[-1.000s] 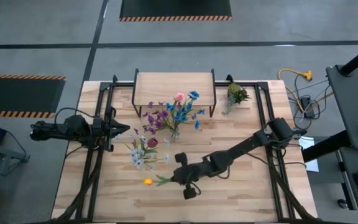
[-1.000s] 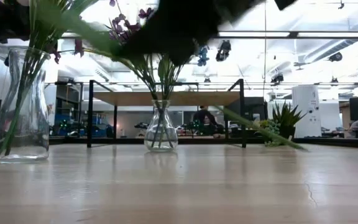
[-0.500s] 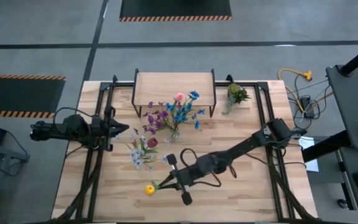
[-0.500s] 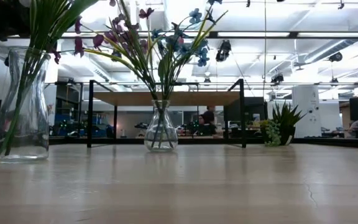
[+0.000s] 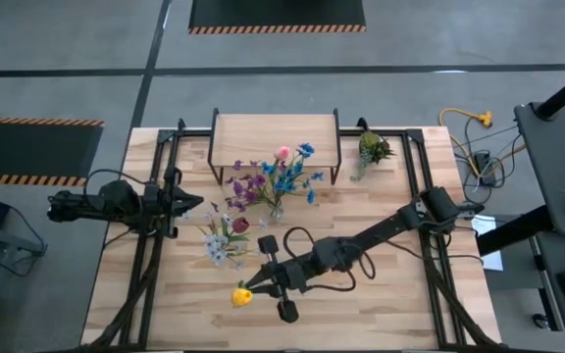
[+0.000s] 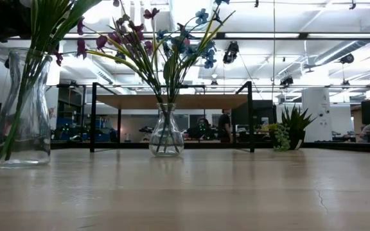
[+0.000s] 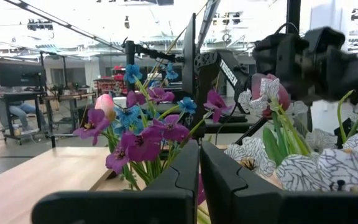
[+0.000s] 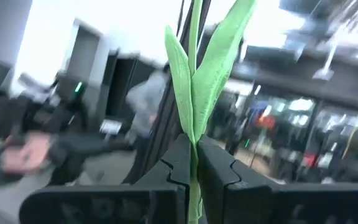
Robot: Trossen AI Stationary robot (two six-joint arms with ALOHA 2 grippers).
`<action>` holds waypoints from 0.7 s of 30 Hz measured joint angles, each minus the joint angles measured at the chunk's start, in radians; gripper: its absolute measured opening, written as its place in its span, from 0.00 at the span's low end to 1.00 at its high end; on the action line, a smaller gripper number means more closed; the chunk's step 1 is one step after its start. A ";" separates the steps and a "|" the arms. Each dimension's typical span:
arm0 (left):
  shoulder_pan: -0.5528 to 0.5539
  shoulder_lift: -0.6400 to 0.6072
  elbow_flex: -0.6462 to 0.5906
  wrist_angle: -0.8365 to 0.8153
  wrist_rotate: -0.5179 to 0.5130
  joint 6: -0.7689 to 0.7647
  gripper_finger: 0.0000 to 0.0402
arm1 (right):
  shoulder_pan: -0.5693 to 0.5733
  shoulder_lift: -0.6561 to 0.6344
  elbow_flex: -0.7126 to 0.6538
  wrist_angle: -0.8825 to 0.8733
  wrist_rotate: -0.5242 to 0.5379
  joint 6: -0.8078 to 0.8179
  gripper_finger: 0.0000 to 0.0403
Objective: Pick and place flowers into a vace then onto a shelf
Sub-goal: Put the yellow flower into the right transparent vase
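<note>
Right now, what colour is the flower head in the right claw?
Yellow-orange head, green stem; high view shows it best.

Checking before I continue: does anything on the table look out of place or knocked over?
Nothing stands out. Both vases stand upright with their flowers, the shelf is bare, and the right gripper grips a yellow flower by its stem.

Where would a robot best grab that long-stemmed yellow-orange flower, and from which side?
On the thin green stem, near its middle, not the soft head. That is how the right pincer has it now: shut across the stem of the yellow-orange flower, leaves poking out past the fingers. A slim stem fits between narrow fingers, coming crosswise from above. The left pincer waits beside the vases.
</note>
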 joint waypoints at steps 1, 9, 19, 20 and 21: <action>0.000 0.000 0.000 0.000 0.000 0.000 0.00 | -0.002 0.017 0.019 0.034 0.000 -0.011 0.02; 0.000 0.000 0.000 0.007 -0.001 0.000 0.00 | -0.023 0.188 0.162 0.086 -0.002 -0.059 0.02; 0.000 0.000 0.000 0.008 -0.001 0.000 0.00 | -0.054 0.248 0.300 0.074 0.000 -0.133 0.02; 0.000 0.000 0.000 0.008 -0.001 0.000 0.00 | -0.053 0.249 0.305 0.056 0.000 -0.145 0.02; 0.000 0.000 0.000 0.007 -0.001 0.000 0.00 | -0.052 0.251 0.308 0.038 0.001 -0.148 0.02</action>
